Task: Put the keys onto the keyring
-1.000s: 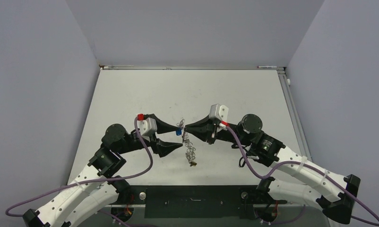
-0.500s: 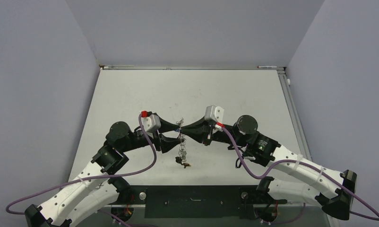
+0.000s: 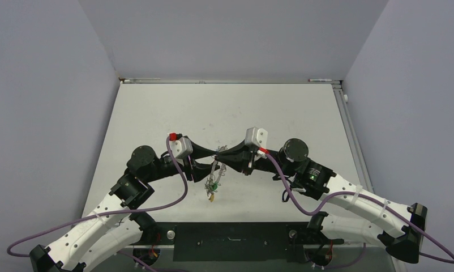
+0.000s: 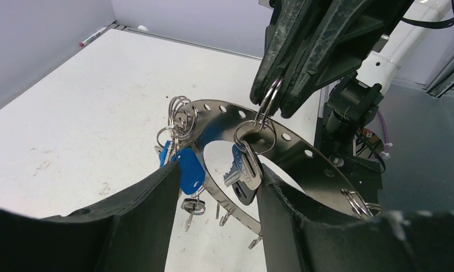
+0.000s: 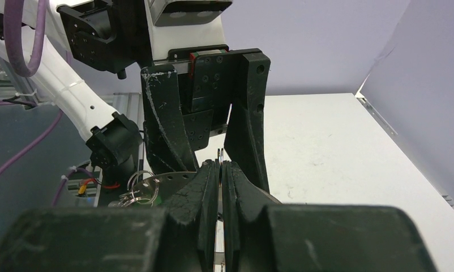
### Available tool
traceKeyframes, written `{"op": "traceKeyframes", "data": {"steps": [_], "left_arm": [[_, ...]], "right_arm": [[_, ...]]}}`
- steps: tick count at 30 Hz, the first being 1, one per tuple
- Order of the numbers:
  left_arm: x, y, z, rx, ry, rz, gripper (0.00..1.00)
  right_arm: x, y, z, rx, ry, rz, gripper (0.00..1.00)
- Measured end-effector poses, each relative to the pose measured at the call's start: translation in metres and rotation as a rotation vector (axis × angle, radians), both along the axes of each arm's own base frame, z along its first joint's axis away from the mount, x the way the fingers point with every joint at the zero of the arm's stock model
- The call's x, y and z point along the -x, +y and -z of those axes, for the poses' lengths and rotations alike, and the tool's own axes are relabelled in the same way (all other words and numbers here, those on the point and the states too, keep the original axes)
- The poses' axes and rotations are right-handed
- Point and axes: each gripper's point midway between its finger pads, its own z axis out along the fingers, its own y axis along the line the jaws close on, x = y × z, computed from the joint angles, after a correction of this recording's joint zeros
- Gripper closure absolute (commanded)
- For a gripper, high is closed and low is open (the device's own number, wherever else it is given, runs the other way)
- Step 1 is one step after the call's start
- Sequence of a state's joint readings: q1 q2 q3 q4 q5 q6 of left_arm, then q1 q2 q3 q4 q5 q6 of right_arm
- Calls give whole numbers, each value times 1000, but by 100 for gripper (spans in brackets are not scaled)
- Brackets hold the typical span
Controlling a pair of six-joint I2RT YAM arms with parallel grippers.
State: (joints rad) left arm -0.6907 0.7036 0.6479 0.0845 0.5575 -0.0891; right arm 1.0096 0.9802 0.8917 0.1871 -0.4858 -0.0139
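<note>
Keyring (image 4: pixel 321 170) hangs over the white counter (image 3: pixel 157 113), between my arms. Left pincer (image 4: pixel 219 173) stands half-wide astride its band; I cannot tell if it touches. Right pincer (image 4: pixel 274 106) is clamped on the split ring (image 4: pixel 268 101) of a black-tagged key (image 4: pixel 244 177), seemingly hooked at a rim hole. My judgement: brace the band first, then feed the ring round. No legible writing.

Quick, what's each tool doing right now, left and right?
Left tool: open, straddling the large flat grey metal keyring, no grip visible.
Right tool: closed on a small silver wire split ring.
</note>
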Motion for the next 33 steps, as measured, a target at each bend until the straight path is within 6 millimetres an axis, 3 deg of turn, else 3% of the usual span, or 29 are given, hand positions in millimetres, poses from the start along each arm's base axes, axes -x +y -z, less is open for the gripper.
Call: {"op": "traceKeyframes", "data": {"steps": [3, 8, 17, 19, 24, 29, 33], "left_arm": [[0, 0, 0, -1, -4, 0, 65], [-1, 0, 0, -6, -16, 0, 100], [-4, 8, 6, -87, -22, -37, 100], [-8, 10, 3, -124, -17, -55, 100], [-18, 14, 0, -199, 4, -99, 100], [-30, 18, 12, -284, 55, -152, 100], [-44, 12, 16, -335, 98, -173, 100]], "right_arm": [[0, 0, -1, -3, -2, 0, 95], [0, 0, -5, -19, -12, 1, 95], [-8, -7, 11, -6, 5, 61, 95], [-11, -13, 21, 6, 18, 96, 82], [-18, -26, 47, 28, 93, 184, 37], [-24, -50, 57, 24, 133, 291, 33], [-36, -76, 42, -36, 129, 427, 33]]}}
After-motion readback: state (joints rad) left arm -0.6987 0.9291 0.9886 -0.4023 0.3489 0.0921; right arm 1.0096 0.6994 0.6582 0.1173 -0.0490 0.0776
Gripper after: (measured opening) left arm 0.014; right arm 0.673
